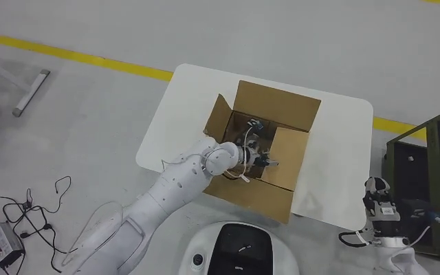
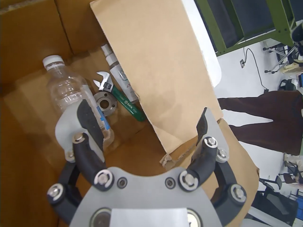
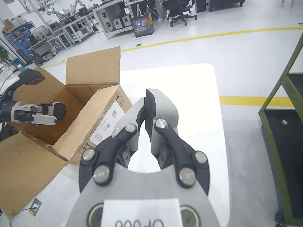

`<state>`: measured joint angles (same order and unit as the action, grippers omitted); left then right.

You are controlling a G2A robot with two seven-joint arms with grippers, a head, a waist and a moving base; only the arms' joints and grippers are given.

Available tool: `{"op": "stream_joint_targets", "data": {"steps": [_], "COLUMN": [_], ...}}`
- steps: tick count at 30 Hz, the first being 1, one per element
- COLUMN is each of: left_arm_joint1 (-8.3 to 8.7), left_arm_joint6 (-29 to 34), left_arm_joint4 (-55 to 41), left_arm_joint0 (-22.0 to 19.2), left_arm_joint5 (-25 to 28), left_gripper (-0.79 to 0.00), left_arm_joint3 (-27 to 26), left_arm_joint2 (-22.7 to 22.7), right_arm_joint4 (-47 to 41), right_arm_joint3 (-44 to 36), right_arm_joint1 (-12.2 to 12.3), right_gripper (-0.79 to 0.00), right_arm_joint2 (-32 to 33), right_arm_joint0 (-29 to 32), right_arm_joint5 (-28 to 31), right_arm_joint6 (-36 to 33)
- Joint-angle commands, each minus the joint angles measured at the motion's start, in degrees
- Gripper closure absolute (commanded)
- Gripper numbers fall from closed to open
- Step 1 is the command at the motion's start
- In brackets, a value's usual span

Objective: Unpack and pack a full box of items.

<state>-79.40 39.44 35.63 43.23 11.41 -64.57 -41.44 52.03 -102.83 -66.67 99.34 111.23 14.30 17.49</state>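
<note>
Left gripper (image 2: 144, 109), spread wide and empty, is poised beside a clear bottle (image 2: 66, 88), likely light and crushable, best gripped mid-body.

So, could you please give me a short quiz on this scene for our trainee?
1. True or false: the left gripper is open above the box.
2. Which tool lies beside the metal ring in the box? A hammer, B wrench, C scissors.
3. Fill in: the right gripper is ___ (open or shut).
Key: 1 true; 2 B; 3 shut.
</note>
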Motion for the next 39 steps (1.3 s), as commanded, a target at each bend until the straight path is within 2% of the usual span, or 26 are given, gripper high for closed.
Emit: {"op": "stream_joint_targets", "data": {"steps": [1, 11, 18, 22, 26, 28, 29, 30, 32, 33, 34, 35, 39], "left_arm_joint1": [-0.71, -3.06, -4.36, -5.3, -6.21, -6.56, -6.72, -6.82, -6.94, -6.97, -6.98, -6.92, -6.79], "left_arm_joint6": [-0.37, -0.37, 1.92, 1.63, 2.23, 2.76, 3.12, 3.49, 4.2, 4.76, 5.2, 5.53, 6.3], "left_arm_joint4": [-1.2, -7.35, -11.44, -10.38, -13.45, -15.26, -16.9, -17.74, -19.6, -19.96, -21.01, -21.37, -22.72], "left_arm_joint0": [-1.03, -3.43, -3.94, -4.84, -5.13, -5.51, -5.61, -5.86, -6.22, -6.41, -6.47, -6.63, -6.99], "left_arm_joint5": [0.28, 3.95, 6.71, 5.29, 5.51, 6.2, 6.64, 7.01, 8.03, 8.86, 9.99, 10.49, 11.32], "left_gripper": [-0.785, -0.785, -0.785, -0.785, -0.785, -0.573, -0.379, -0.332, -0.185, -0.166, -0.022, 0.0, 0.0], "left_arm_joint3": [2.39, 10.62, 12.96, 14.84, 16.98, 17.85, 18.17, 18.48, 18.88, 18.81, 18.67, 18.93, 19.08], "left_arm_joint2": [0.72, 1.97, 2.75, 4.05, 4.08, 3.79, 3.37, 3.11, 2.45, 2.33, 1.95, 1.63, 0.55], "right_arm_joint4": [-0.48, -1.22, -1.92, -1.79, -1.86, -1.78, -1.64, -1.6, -1.57, -1.56, -1.42, -1.35, -1.4], "right_arm_joint3": [0.06, 3.09, 4.36, 4.33, 4.36, 4.62, 4.76, 4.87, 5.1, 5.18, 5.26, 5.3, 5.31], "right_arm_joint1": [-0.08, -0.31, -0.57, -0.69, -0.82, -0.88, -0.91, -0.95, -1.02, -1.05, -1.08, -1.11, -1.23], "right_gripper": [0.0, 0.0, 0.0, 0.0, 0.0, 0.0, 0.0, 0.0, 0.0, 0.0, 0.0, 0.0, 0.0], "right_arm_joint2": [-0.01, 0.81, 0.62, 0.57, 0.61, 0.53, 0.43, 0.35, 0.19, 0.12, 0.02, -0.03, -0.27], "right_arm_joint0": [-0.03, -0.92, -1.66, -1.91, -1.88, -1.92, -1.95, -2.01, -2.2, -2.28, -2.37, -2.49, -2.82], "right_arm_joint5": [0.87, 1.64, 1.49, 1.55, 1.69, 1.7, 1.73, 1.73, 1.71, 1.69, 1.69, 1.64, 1.63], "right_arm_joint6": [0.68, -0.9, -1.93, -2.21, -2.33, -2.5, -2.65, -2.77, -2.88, -2.96, -3.12, -3.19, -3.65]}}
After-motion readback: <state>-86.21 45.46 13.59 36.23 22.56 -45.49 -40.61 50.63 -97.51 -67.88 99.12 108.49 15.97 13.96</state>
